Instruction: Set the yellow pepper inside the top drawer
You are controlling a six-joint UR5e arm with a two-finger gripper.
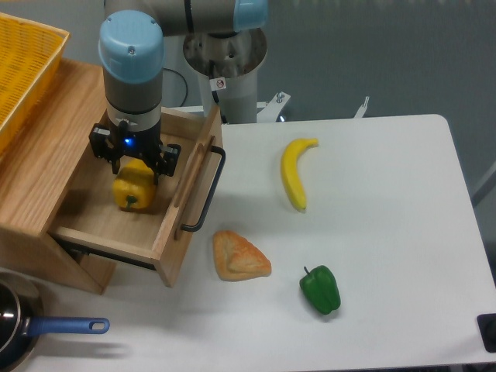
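Yellow pepper (133, 193) sits in top drawer (167, 232), gripper (132, 159) just above.

Robot gripper (132, 161) poised inside open top drawer (167, 232), yellow pepper (133, 191) on drawer floor just below its fingers, banana (294, 173), bread (239, 256), green pepper (321, 289) on white table (387, 232)

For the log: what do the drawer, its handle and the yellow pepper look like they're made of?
The top drawer: light, matte wood, with visible grain on its floor and walls. Its handle: a thin black bar, probably painted or coated metal, though plastic can't be ruled out. The yellow pepper: smooth and glossy with a uniform colour, so likely a plastic replica, possibly real.
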